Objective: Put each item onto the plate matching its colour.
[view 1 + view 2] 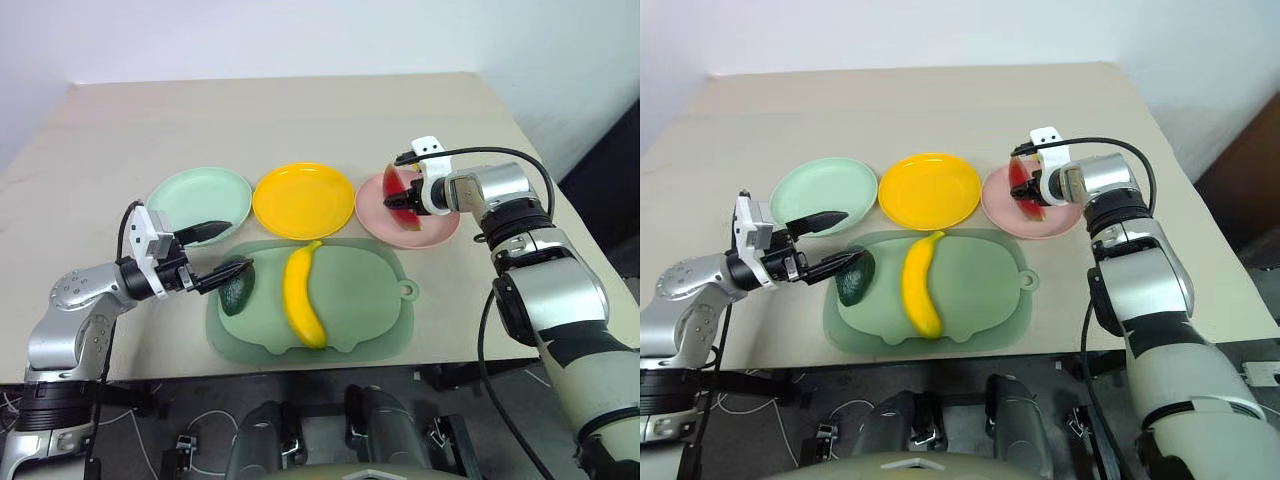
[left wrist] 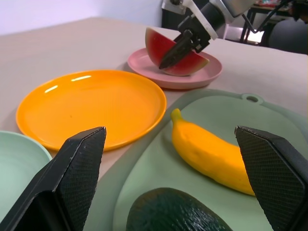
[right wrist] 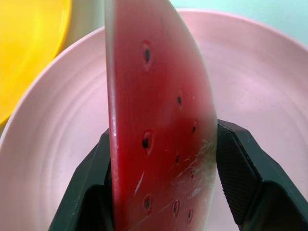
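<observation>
My right gripper (image 1: 405,203) is shut on the red watermelon wedge (image 3: 159,120), one finger on each flat side. The wedge stands upright over the pale pink plate (image 1: 440,232), rind down, on the plate or just above it. The yellow banana (image 1: 303,295) and the dark green avocado (image 1: 237,288) lie on the pale green tray (image 1: 370,300). My left gripper (image 1: 238,246) is open at the tray's left end, its nearer finger by the avocado's top and the other over the mint green plate's (image 1: 190,197) rim. The yellow plate (image 1: 303,198) is bare.
The three plates stand in a row behind the tray, mint green, yellow, then pink from left to right. Beige tabletop (image 1: 280,115) stretches behind them to the wall. The table's front edge runs just below the tray.
</observation>
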`<state>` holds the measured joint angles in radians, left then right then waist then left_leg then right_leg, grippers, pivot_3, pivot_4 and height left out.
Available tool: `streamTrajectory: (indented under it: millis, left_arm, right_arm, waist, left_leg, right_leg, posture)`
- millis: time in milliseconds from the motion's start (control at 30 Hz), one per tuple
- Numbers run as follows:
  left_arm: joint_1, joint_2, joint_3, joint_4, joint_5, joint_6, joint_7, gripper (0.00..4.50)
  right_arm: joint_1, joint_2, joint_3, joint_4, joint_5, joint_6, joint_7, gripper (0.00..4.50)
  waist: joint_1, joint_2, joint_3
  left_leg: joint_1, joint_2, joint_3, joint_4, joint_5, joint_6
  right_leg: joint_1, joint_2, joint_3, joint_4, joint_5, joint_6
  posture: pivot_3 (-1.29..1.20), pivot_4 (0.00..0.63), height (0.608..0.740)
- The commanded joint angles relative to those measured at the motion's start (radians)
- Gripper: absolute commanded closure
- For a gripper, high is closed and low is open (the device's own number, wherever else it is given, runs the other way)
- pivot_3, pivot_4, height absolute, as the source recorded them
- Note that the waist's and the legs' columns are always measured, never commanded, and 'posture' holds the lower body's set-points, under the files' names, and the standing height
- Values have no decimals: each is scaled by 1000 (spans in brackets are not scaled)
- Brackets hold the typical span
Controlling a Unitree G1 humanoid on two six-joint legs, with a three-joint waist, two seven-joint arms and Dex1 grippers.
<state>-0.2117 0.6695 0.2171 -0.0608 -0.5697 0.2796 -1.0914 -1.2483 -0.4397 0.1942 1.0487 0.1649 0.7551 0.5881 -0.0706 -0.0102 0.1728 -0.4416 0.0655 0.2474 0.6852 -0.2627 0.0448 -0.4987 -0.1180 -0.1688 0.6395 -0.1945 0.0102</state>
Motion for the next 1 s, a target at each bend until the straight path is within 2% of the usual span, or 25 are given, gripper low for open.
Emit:
streamTrajectory:
  millis: [33,100,300,333,467,567,800,933,1000]
  left_arm:
    - [-1,16,14,-27,-9,-2,-5,0]
    - [0,17,12,-28,-8,-1,-6,0]
    - [-20,26,8,-5,-5,1,-20,0]
    - [-24,27,8,1,-4,-1,-23,0]
    - [-27,29,11,20,0,-10,-35,0]
    - [-23,29,17,39,5,-24,-41,0]
    - [-9,23,20,26,2,-31,-37,0]
    - [-6,19,19,17,1,-31,-30,0]
    - [-4,17,20,10,-1,-31,-25,0]
  right_arm:
    - [-7,-3,-20,32,-50,-18,-8,2196]
    - [-5,-3,-32,43,-63,-32,-15,2196]
    - [-15,10,-71,57,-79,-28,-17,162]
    - [-15,8,-72,47,-84,-27,-12,33]
    - [-25,-19,-78,-33,-91,21,21,33]
    - [-2,-85,-72,-276,-63,166,100,33]
    - [138,-183,-99,-782,27,479,137,33]
    - [214,-191,-138,-990,91,629,123,33]
    - [259,-142,-191,-1144,159,782,113,33]
  waist:
    - [1,0,0]
    - [2,0,0]
    - [0,0,0]
    - [0,0,0]
    - [0,0,0]
    - [2,2,1]
    - [2,1,0]
    - [2,1,0]
    - [3,1,0]
  left_leg:
    - [0,0,0,0,0,0]
    - [0,0,0,1,0,0]
    - [0,0,0,1,0,0]
    - [0,0,0,1,0,0]
    - [0,0,0,2,0,0]
    - [-1,0,0,3,0,0]
    - [-1,-1,-2,3,0,0]
    - [-2,-1,-2,3,0,0]
    - [-2,-1,-2,3,0,0]
  right_leg:
    - [0,0,0,0,0,0]
    - [0,0,0,0,0,0]
    - [-1,-1,0,2,0,0]
    - [-1,-1,0,4,0,0]
    - [-2,-1,1,7,-1,0]
    - [-4,-2,1,7,-1,0]
    - [-4,-3,1,7,-1,0]
    - [-5,-3,1,8,-1,0]
    - [-5,-3,1,8,-1,0]
  posture:
    - [0,150,696]
    - [0,150,696]
    - [0,150,696]
    - [0,150,696]
    - [0,150,696]
    - [0,150,696]
    - [0,150,696]
    - [0,150,696]
    - [0,150,696]
